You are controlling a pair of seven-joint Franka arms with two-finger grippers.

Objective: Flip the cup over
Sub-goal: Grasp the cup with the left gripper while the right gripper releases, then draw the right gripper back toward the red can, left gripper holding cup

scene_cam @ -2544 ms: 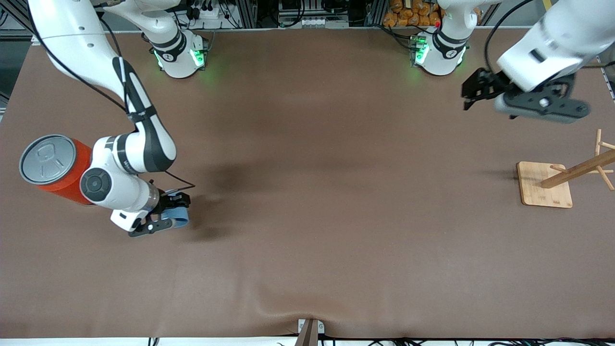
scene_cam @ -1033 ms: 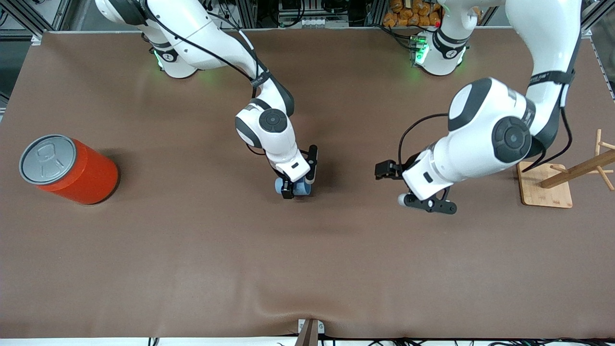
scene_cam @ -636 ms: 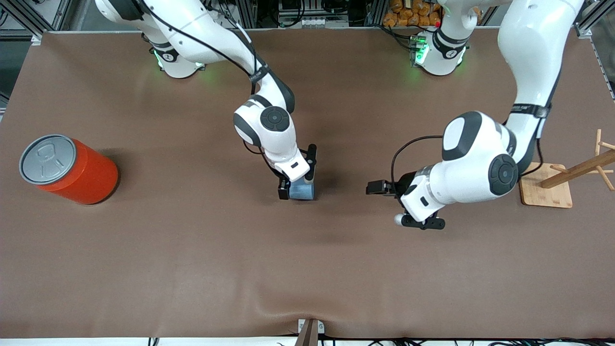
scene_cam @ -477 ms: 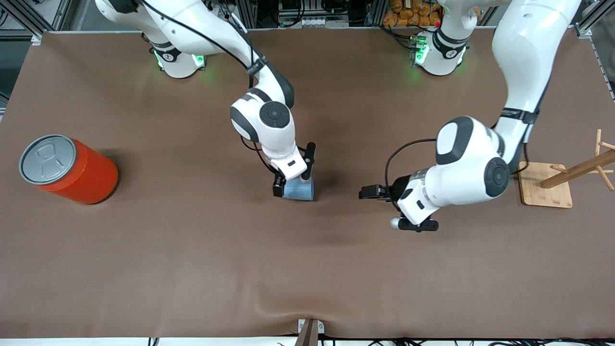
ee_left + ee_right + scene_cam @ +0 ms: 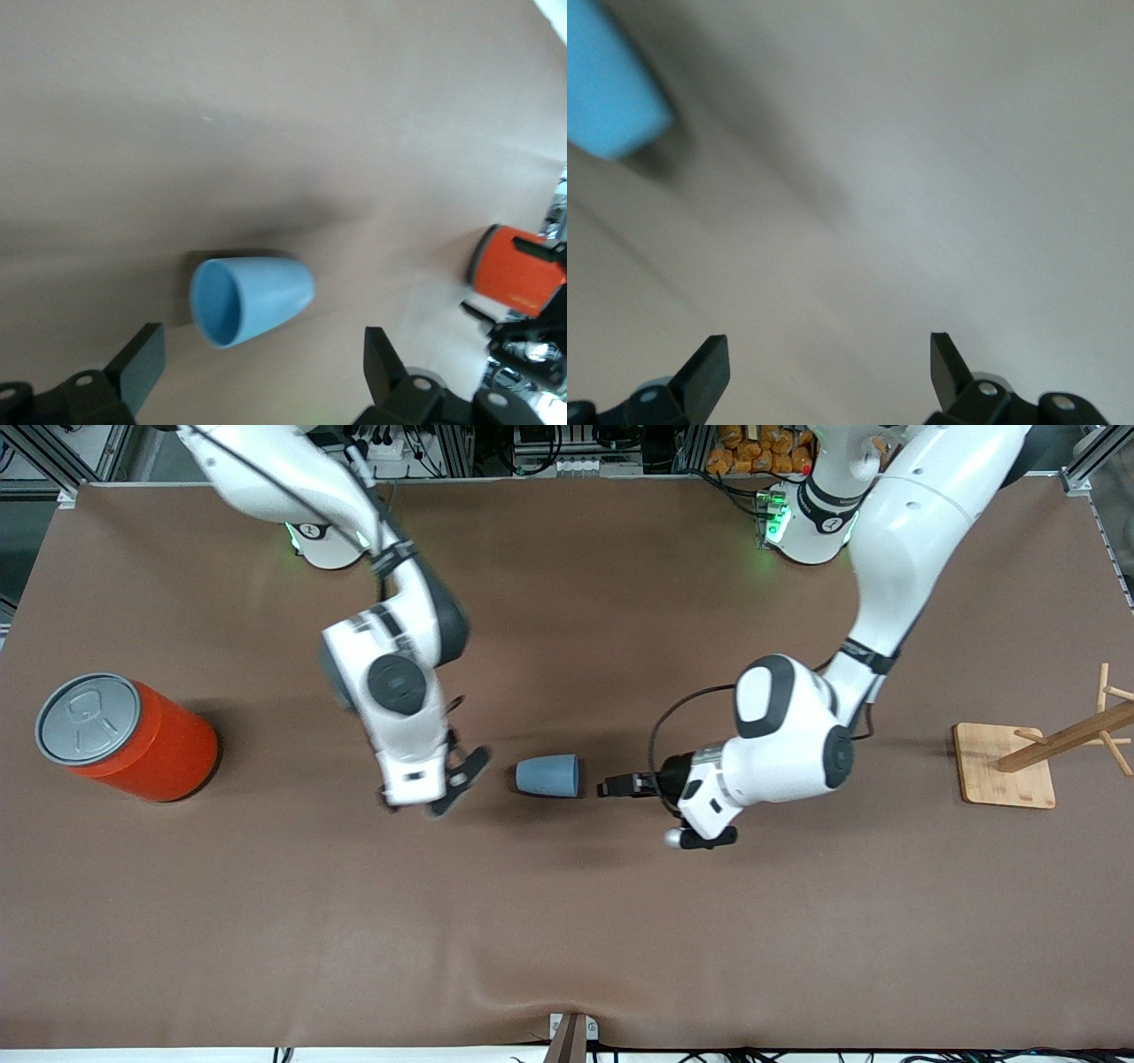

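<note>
We see the brown desk [image 5: 567, 921] with both arms reaching in toward its middle. The orange can [image 5: 124, 737], with a grey pull-tab lid, stands upright at the right arm's end; the wooden rack [image 5: 1036, 757] stands at the left arm's end. The right gripper [image 5: 443, 784] hangs over bare desk between can and cup, its fingers [image 5: 709, 367] spread wide and holding nothing. The left gripper [image 5: 620, 786] is still high above the desk on its way to the cup, on the rack's side, its fingers [image 5: 142, 372] wide apart and empty. The cup [image 5: 547, 775], light blue, lies on its side near the desk's middle, touching neither gripper, its open mouth facing the left gripper.
</note>
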